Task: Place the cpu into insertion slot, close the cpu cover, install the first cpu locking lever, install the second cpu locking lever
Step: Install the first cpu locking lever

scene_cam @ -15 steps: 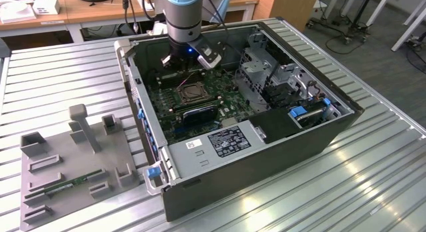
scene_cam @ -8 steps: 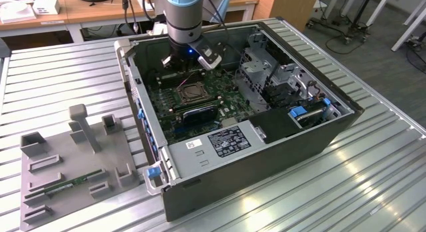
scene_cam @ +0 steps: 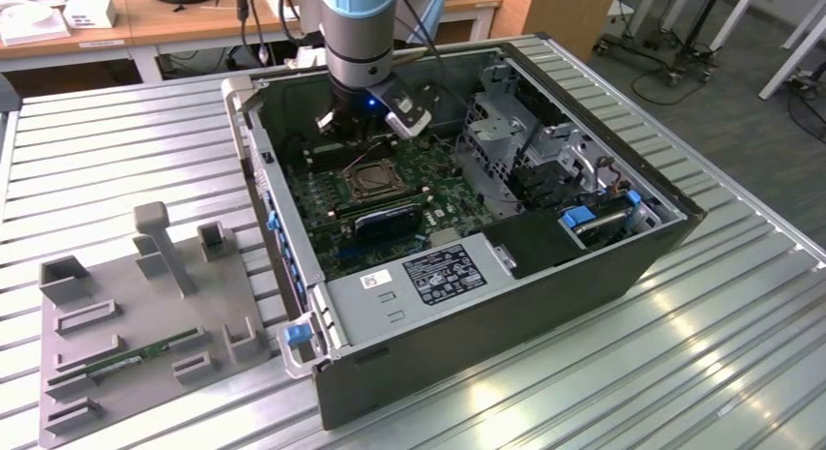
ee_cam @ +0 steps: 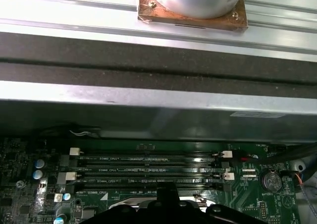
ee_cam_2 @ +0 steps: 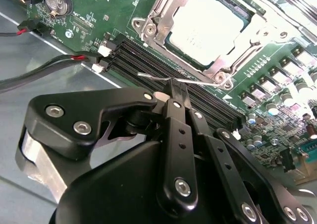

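The cpu (ee_cam_2: pixel 210 26) already sits in the insertion slot (ee_cam_2: pixel 171 48), dull silvery top up, with the cpu cover (ee_cam_2: pixel 247 38) lying flat over its edges, so the chip shows through the cut-out. A thin wire locking lever (ee_cam_2: pixel 171 79) runs along the socket's near edge, next to the black memory slots (ee_cam_2: pixel 148 60); its free end sits right at the tips of the gripper (ee_cam_2: pixel 174 91). The jaws look pinched together at or on that wire, but whether they really grip it or just touch it I cannot tell. Handling guess: the lever is light, springy steel wire, stiff but slick, best taken near the free end and pushed sideways under its hook; the cover is thin, rigid sheet; the cpu is light and fragile underneath, so nothing should press on the chip top. The second wrist view gives the close detail: chip, frame, screws, wire and a coin cell (ee_cam_2: pixel 56 0) off toward 10 o'clock of the socket. The first wrist view gives none of the chip face; it shows the memory slots (ee_cam: pixel 148 167) end to end, the case wall above them and a round metal part on a copper plate (ee_cam: pixel 193 3) lying outside the case. The exterior view gives the whole layout: the arm reaching into the open computer case (scene_cam: pixel 543 276) on the ribbed surface (scene_cam: pixel 116 150), the socket at roughly 5 o'clock below the gripper (scene_cam: pixel 351 121), and a grey fixture tray (scene_cam: pixel 130 363) with a memory stick (scene_cam: pixel 135 358) right beside the case.
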Controlling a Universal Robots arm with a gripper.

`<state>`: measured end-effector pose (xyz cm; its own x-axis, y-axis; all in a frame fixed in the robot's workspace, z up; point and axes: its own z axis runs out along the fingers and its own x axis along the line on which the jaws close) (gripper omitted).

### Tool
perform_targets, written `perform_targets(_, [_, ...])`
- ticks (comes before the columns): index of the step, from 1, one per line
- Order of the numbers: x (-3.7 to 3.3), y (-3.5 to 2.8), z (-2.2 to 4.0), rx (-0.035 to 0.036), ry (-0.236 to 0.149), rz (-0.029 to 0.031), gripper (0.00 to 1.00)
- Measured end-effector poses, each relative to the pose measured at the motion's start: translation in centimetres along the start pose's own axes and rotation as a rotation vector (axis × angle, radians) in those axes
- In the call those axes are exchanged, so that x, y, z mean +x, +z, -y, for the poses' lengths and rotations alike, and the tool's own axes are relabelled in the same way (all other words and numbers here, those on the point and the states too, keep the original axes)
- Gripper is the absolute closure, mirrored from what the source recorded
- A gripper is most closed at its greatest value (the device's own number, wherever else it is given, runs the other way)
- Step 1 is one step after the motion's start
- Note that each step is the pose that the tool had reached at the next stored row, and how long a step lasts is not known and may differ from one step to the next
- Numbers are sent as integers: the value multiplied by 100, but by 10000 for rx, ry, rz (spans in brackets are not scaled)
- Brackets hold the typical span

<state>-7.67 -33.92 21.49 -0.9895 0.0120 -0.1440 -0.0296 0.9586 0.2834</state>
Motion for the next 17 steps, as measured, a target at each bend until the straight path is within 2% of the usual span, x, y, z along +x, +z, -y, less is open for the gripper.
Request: perform_targets(17, [-62, 120, 35, 1, 0, 0, 89])
